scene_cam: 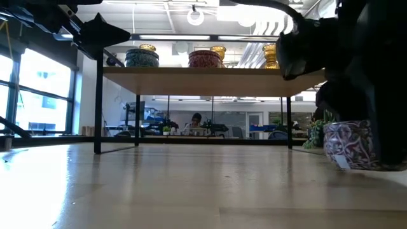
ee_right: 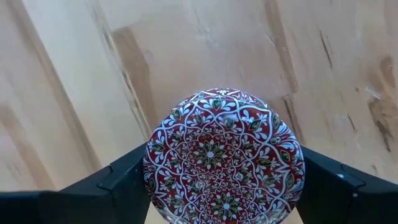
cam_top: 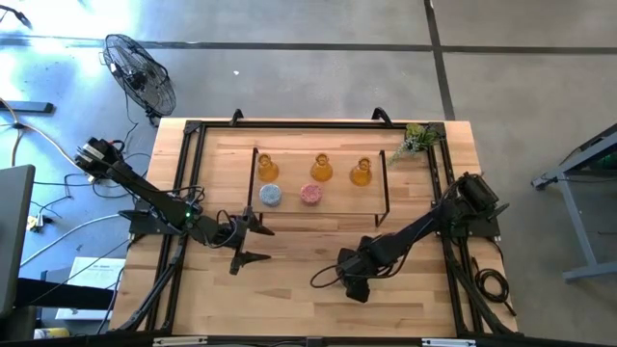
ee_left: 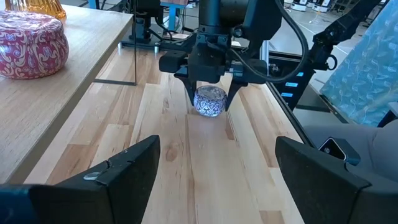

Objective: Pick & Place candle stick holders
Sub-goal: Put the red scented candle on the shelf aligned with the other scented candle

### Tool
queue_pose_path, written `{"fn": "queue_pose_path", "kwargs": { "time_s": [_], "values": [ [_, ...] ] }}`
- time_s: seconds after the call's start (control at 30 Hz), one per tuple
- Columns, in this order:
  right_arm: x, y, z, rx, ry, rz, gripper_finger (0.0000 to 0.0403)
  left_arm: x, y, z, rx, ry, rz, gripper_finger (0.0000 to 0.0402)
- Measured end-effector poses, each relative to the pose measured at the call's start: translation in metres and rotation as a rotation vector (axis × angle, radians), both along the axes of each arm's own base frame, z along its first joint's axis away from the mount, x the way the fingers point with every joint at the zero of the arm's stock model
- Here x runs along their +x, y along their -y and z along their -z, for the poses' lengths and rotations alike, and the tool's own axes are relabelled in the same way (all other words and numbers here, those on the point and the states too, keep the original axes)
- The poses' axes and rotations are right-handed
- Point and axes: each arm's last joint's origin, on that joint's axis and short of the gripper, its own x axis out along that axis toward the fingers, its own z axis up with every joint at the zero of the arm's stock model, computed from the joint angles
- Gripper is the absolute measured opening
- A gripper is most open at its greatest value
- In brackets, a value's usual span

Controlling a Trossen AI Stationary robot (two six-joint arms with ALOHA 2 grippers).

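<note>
A squat round purple-and-white patterned candle stick holder (ee_left: 209, 101) stands on the bare table near its front. My right gripper (cam_top: 353, 284) is over it, pointing down, shut on it. My left gripper (ee_left: 217, 174) is open and empty, held above the table to the left of it (cam_top: 254, 241), facing it. Three amber glass holders (cam_top: 321, 169) stand in a row on a small wooden shelf (cam_top: 337, 200). In front of them on the shelf stand a blue round holder (cam_top: 272, 196) and a pink one (cam_top: 311, 195). My right gripper pinches the purple holder's round side wall (ee_right: 155, 177) between its two fingers, one finger (ee_left: 231, 93) on each opposite side. The fingers come from above, pointing down. The holder is upright and its base seems to rest on the table (scene_cam: 348, 166).
The shelf stands on thin black legs (scene_cam: 98, 108) at the table's middle far side. A green plant sprig (cam_top: 415, 143) lies at the far right corner. A black frame (cam_top: 183, 183) runs around the table's edges. A fan (cam_top: 140, 72) stands beyond the far left corner.
</note>
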Motion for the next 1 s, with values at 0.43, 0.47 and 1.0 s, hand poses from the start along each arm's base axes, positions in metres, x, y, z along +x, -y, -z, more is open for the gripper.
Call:
{"fn": "queue_pose_path", "kwargs": {
  "time_s": [0.43,0.47,1.0],
  "values": [
    [-0.011,0.002,-0.032,0.017,0.050,-0.002,0.0301,0.000,0.000,0.000,0.003,-0.004,0.000,0.0317],
    [-0.012,0.003,-0.035,0.019,0.054,-0.002,0.0301,0.000,0.000,0.000,0.003,-0.004,0.000,0.0317],
    [-0.036,0.016,-0.092,-0.036,0.229,-0.004,0.0302,0.000,0.000,0.000,0.003,-0.004,0.001,0.0317]
  ]
}}
